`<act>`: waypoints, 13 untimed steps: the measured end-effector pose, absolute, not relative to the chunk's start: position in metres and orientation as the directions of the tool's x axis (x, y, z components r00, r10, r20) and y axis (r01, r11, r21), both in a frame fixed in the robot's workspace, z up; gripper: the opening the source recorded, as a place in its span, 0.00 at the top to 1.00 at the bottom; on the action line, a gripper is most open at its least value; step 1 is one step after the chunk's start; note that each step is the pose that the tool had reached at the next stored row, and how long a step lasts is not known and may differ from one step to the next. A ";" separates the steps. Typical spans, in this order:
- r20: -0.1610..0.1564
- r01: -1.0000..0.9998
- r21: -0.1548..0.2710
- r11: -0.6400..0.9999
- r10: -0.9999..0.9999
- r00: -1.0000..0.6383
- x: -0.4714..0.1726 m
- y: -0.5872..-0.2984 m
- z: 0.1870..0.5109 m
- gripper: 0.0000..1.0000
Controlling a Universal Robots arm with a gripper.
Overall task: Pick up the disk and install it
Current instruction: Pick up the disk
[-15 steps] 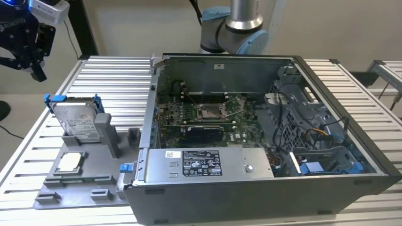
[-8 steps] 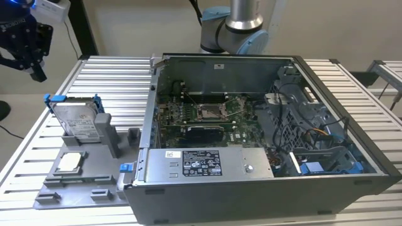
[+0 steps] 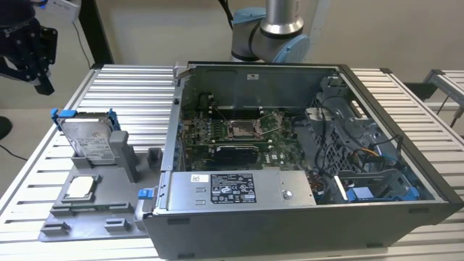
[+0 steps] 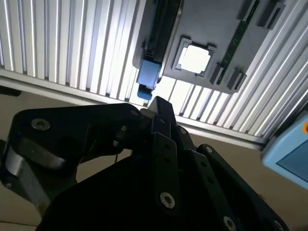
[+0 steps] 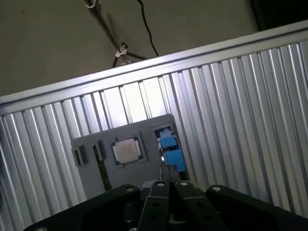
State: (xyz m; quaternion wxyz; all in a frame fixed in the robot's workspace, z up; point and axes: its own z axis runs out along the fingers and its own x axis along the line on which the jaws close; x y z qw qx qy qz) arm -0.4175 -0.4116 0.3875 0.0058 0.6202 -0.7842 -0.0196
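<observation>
1. the gripper (image 3: pixel 42 81) hangs high at the exterior view's left, over the far left edge of the slatted worktop (image 3: pixel 130 87). in the second wrist view its fingers (image 4: pixel 166 139) look clenched, the tips meeting with nothing between them. the first wrist view shows the fingertips (image 5: pixel 166 173) drawn together the same way.
2. going outward from the tips, the first thing of the task is the disk (image 3: pixel 91 138). it lies below the fingers, toward the near side and a little to the exterior view's right. it is well apart from them and untouched.
3. the disk stands on end in a grey holder (image 3: pixel 125 155), clipped in its blue carrier frame (image 3: pixel 64 114). its labelled face is turned toward the near side.
4. i judge its long axis to run nearly upright with a slight lean, and its width to run along the slats. the wrist views look down on it as a thin strip, so it is the narrow upper end with the blue frame (image 5: pixel 169 144) that faces the fingers.
5. the small square chip (image 3: pixel 81 186) lies flat on the same grey tray (image 3: pixel 94 209), nearer than the disk and clear of it.
6. the open computer case (image 3: pixel 290 223) sits just to the exterior view's right of the tray. the disk is not in it, so by my reading neither the pick-up nor the installing is done.
</observation>
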 end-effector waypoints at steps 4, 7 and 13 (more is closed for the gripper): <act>-0.016 -0.987 0.035 0.158 -0.987 -0.159 -0.418 -0.412 0.387 1.00; -0.016 -0.994 0.033 0.103 -0.995 -0.103 -0.418 -0.412 0.386 1.00; -0.013 -1.000 0.025 -0.005 -1.000 0.004 -0.418 -0.412 0.385 1.00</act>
